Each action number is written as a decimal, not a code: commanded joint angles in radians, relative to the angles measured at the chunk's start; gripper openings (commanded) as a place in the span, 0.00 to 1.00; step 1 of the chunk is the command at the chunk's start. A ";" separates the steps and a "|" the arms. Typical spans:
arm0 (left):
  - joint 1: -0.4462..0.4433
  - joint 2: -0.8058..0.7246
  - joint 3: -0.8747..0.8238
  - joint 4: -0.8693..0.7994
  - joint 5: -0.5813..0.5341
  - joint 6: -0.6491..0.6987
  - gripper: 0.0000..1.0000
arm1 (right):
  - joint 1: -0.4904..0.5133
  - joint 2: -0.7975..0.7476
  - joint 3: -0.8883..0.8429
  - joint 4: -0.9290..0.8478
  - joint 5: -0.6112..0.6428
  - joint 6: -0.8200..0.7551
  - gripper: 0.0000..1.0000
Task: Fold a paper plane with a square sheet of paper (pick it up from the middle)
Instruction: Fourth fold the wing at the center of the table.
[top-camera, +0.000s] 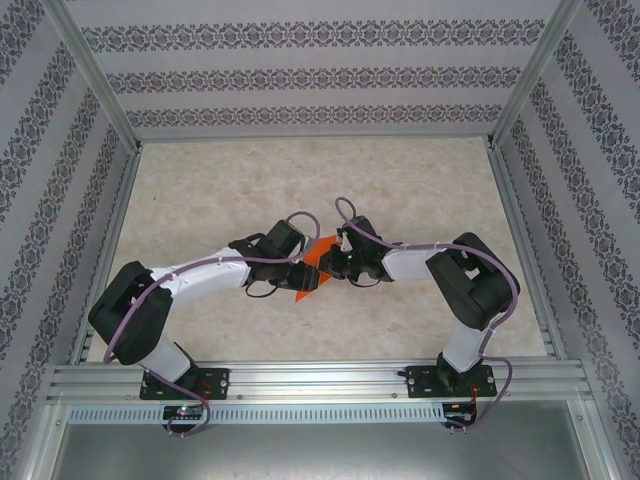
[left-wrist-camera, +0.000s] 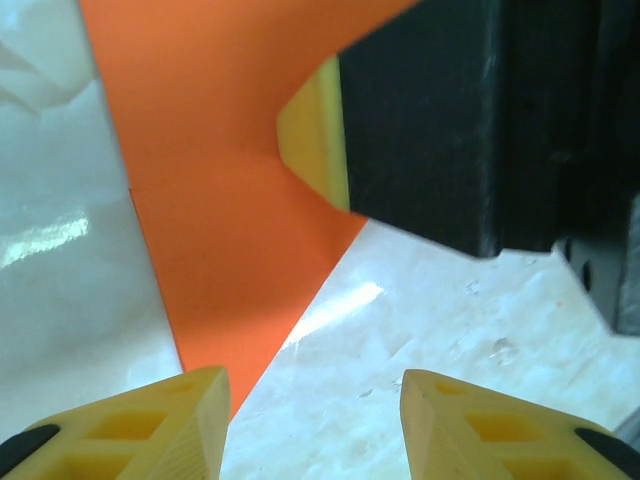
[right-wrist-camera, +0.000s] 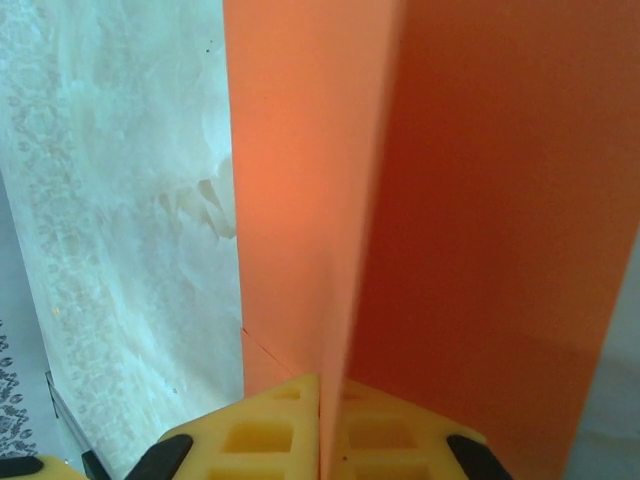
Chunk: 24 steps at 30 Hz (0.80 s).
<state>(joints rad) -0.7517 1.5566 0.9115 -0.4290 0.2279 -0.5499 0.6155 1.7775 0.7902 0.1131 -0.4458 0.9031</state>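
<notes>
**A:** What does the paper (right-wrist-camera: 470, 200) look like?

**B:** It's thin, matte, bright orange and plain. In the right wrist view a sharp, straight crease runs from 6 to 12 o'clock. The flap on its 9 o'clock side is lighter and the one on its 3 o'clock side is in deeper shade.

**A:** Who has hold of it?

**B:** The right claw (right-wrist-camera: 320, 400). Its ribbed yellow fingers (right-wrist-camera: 260, 435), black at their outer base, are pressed together on that crease at 6 o'clock.

**A:** And the left claw (left-wrist-camera: 312, 425)?

**B:** Its jaws stand apart with only desk between them. In its own view a pointed corner of the paper comes down just beside the finger at 7 o'clock. A yellow finger on the right claw's blocky black body presses the sheet at 1 o'clock.

**A:** Where does all this sit?

**B:** At mid-desk in the top view. The paper is between the two claws, with the left claw at its 9 o'clock and the right at its 3 o'clock. I can't tell if it touches the desk (top-camera: 400, 190).

**A:** And the surroundings?

**B:** The desk is pale, glossy and marbled. The walls (top-camera: 300, 80) have striped floral paper, and there are ridged aluminium rails (top-camera: 320, 380) at 6 o'clock.
</notes>
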 joint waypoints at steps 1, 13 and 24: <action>-0.038 -0.014 -0.017 -0.034 -0.140 0.057 0.51 | 0.004 0.008 0.020 -0.005 0.009 0.020 0.06; -0.179 0.011 -0.037 0.018 -0.317 0.142 0.53 | -0.007 -0.012 0.052 -0.026 -0.040 0.041 0.06; -0.229 0.085 -0.007 0.028 -0.408 0.169 0.50 | -0.005 -0.028 0.069 -0.055 -0.055 0.046 0.07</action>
<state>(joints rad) -0.9516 1.6096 0.8837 -0.4213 -0.1322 -0.4152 0.6106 1.7752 0.8272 0.0547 -0.4755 0.9447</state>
